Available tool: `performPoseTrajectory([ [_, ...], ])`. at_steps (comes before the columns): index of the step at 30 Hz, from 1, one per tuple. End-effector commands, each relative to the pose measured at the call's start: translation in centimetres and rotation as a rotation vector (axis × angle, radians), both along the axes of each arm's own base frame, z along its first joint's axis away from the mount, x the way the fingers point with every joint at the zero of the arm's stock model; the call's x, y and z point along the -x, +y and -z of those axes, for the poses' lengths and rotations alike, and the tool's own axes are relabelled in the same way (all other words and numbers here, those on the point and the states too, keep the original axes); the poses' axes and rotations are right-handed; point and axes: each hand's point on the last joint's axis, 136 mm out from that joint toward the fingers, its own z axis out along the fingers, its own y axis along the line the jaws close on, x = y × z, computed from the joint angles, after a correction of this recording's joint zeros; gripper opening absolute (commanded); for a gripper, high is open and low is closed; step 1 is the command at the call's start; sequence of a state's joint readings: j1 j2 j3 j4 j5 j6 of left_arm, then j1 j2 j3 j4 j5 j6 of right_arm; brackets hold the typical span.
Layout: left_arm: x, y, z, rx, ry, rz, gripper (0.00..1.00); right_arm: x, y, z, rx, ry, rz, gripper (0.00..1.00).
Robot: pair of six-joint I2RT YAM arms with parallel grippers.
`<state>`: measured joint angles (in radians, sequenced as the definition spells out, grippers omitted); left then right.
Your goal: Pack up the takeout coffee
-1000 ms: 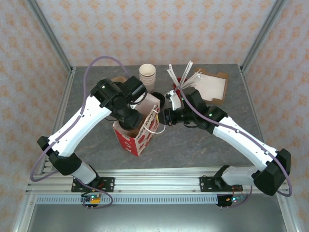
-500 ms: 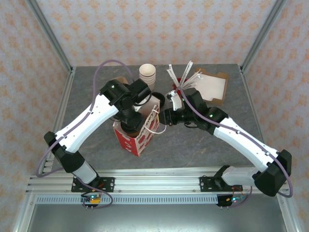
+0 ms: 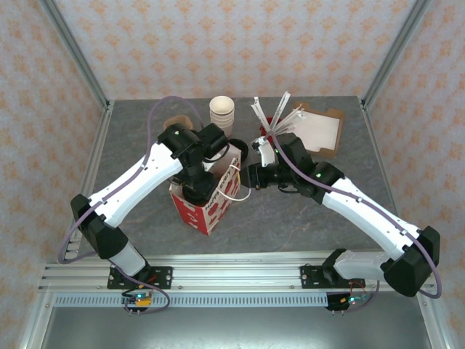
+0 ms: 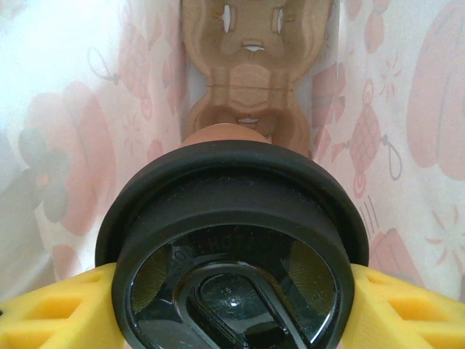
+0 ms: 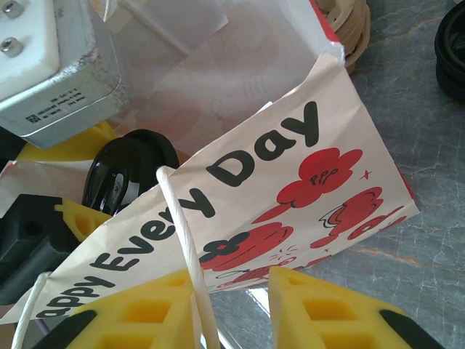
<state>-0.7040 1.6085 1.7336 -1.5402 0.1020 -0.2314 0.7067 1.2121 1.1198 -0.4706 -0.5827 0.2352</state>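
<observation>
The takeout coffee (image 4: pixel 232 254), a tan cup under a round black lid, hangs inside the red-and-white paper bag (image 3: pixel 211 207). My left gripper (image 4: pixel 232 309) is shut on it, with a yellow finger pressed on each side of the lid. From above, the left gripper (image 3: pixel 197 190) reaches down into the bag's open mouth. The lid (image 5: pixel 123 174) shows past the bag's rim (image 5: pixel 290 167) in the right wrist view. My right gripper (image 5: pixel 232 305) sits at the bag's right side, open, with the white cord handle (image 5: pixel 182 225) running along its left finger.
A stack of lidless cream cups (image 3: pixel 222 113) stands behind the bag. Loose black lids (image 5: pixel 452 40) and a tan moulded cup carrier lie beside them. Paper-wrapped straws (image 3: pixel 280 116) and a brown cardboard tray (image 3: pixel 320 131) sit at the back right. Metal frame posts border the table.
My left arm has lowered, carrying the cup down into the bag's mouth. The right gripper has stayed by the handle.
</observation>
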Motion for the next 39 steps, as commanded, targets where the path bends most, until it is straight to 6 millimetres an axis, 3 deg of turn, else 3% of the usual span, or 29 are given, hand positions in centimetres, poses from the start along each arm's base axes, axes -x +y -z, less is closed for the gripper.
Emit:
performPoseTrajectory([
  [1,-0.2,-0.1,0.2,0.034,-0.008,-0.025,0.47,-0.1,0.0,-0.6,-0.009,-0.039,0.004,0.3],
  [39,-0.4,0.1,4.4,0.051,0.054,-0.053,0.46,-0.5,-0.1,-0.3,0.013,-0.036,0.016,0.34],
])
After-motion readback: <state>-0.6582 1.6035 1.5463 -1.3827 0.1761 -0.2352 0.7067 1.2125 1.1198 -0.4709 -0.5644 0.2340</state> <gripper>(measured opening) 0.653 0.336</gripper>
